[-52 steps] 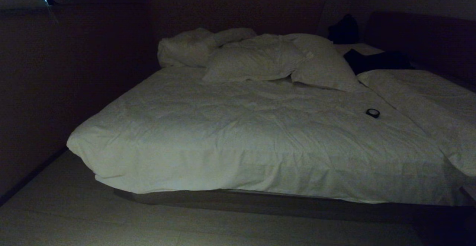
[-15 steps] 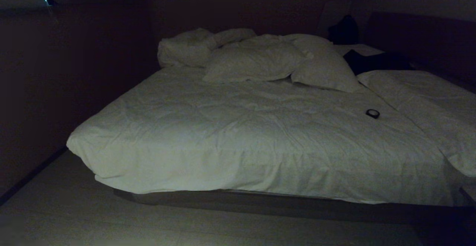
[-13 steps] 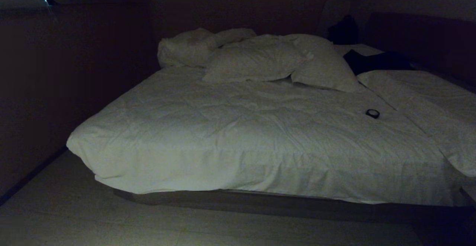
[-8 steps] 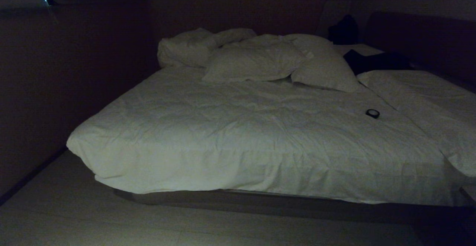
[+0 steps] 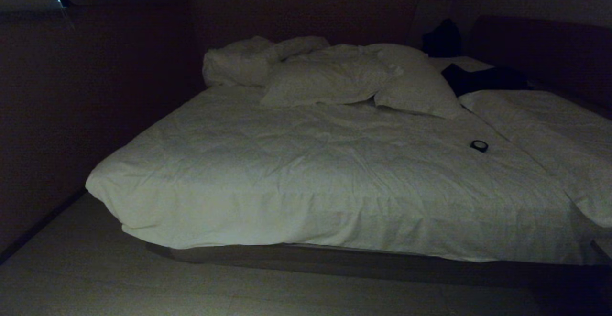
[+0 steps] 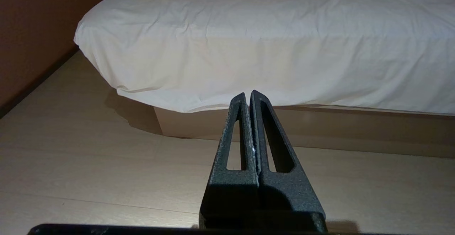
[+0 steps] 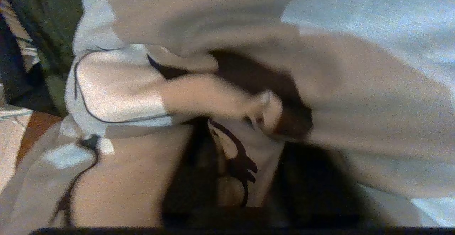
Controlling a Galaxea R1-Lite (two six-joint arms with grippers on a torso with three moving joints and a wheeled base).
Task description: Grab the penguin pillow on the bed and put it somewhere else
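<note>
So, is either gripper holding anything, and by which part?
Left gripper: shut, empty, facing the bed. Right gripper: close against the pillow, but whether it holds it cannot be told.

White bed point(image 5: 306, 182); black left gripper point(image 6: 250, 98).

You see a small round black object point(image 5: 479, 145) lying on the white cover toward the right. A dark garment point(image 5: 483, 79) sprawls near the headboard, a dark bag-like shape point(image 5: 442, 38) behind it. Pale wood-look floor point(image 6: 89, 164) runs to a dark wall point(image 5: 95, 91).
</note>
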